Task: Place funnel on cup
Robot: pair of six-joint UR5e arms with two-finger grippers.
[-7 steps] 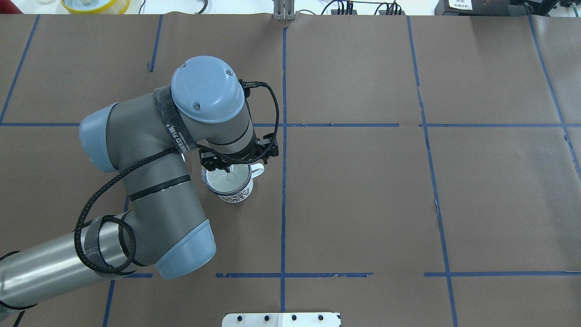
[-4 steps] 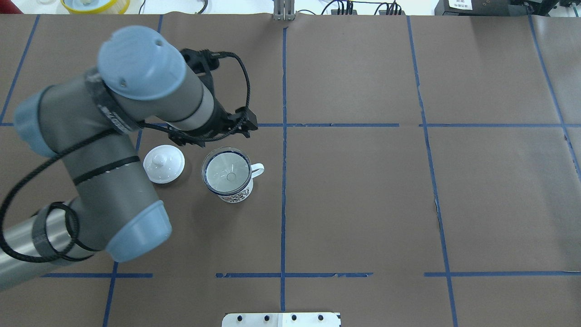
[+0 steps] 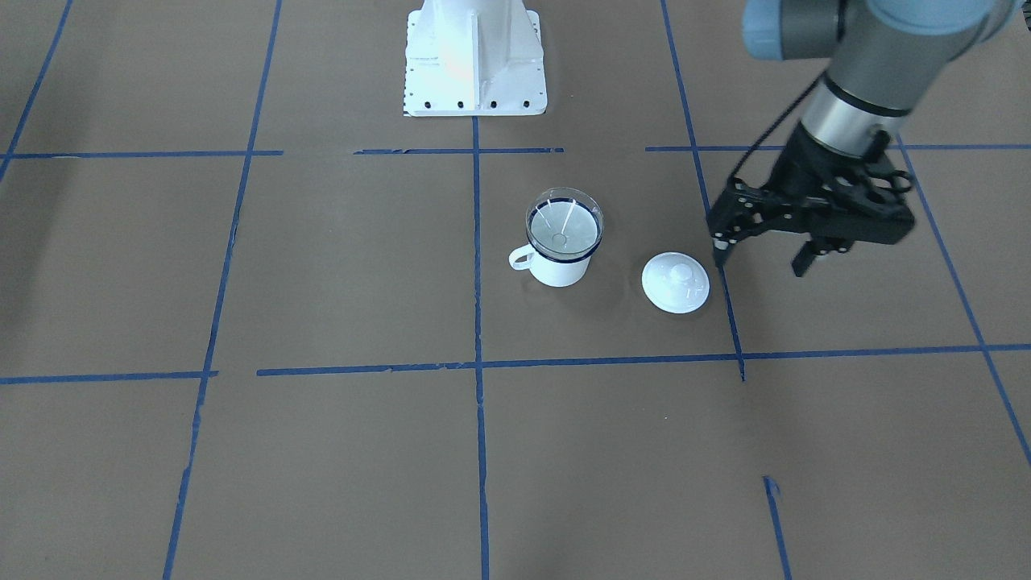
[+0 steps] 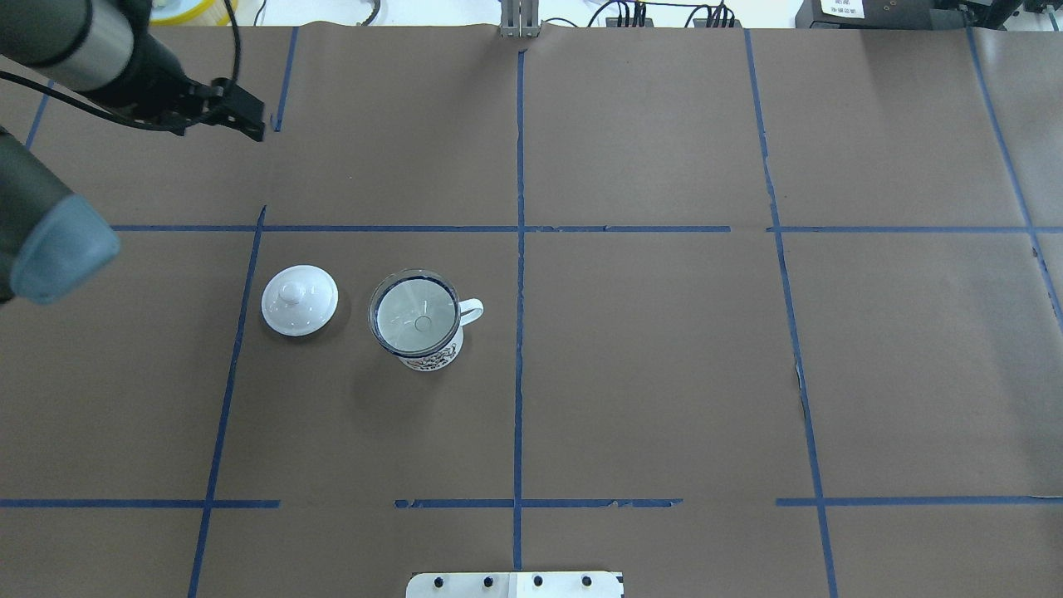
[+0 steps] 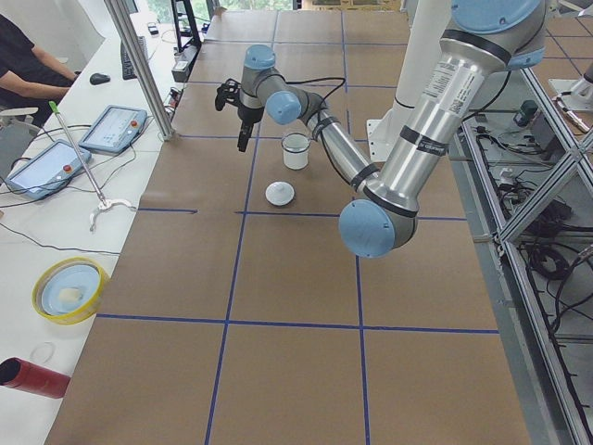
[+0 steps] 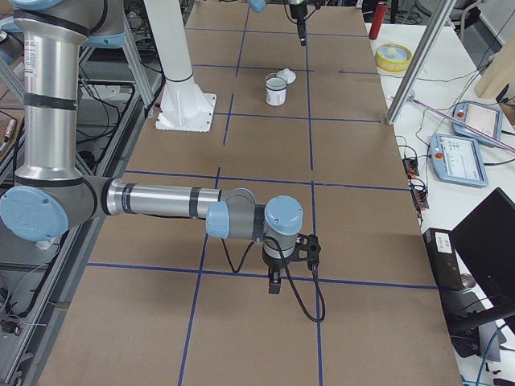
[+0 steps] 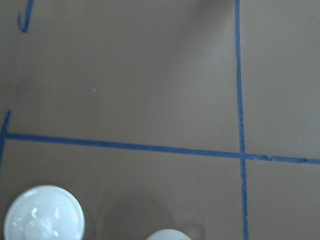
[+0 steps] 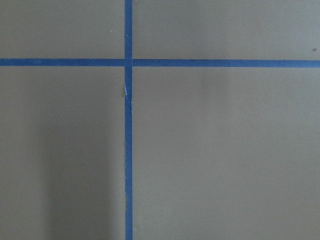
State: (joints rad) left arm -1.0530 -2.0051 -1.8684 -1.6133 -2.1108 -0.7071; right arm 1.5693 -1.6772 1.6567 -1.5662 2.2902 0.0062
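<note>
The clear funnel (image 4: 413,318) sits in the mouth of the white mug with the dark blue rim (image 4: 429,355), spout down. Both also show in the front view, the funnel (image 3: 565,224) on the mug (image 3: 556,272). My left gripper (image 3: 759,259) is open and empty, raised above the table beyond the lid, well apart from the mug; it also shows in the overhead view (image 4: 217,123). My right gripper (image 6: 277,280) hangs low over the table far from the mug, and it is open.
A round white domed lid with a knob (image 4: 300,300) lies on the table beside the mug, on the side opposite its handle. Blue tape lines cross the brown table cover. The white robot base (image 3: 474,56) stands at the table's near edge.
My left gripper has drawn back from above the mug, up and toward the table's far left. The funnel stays on the mug. The lid has come into sight from under the arm.
</note>
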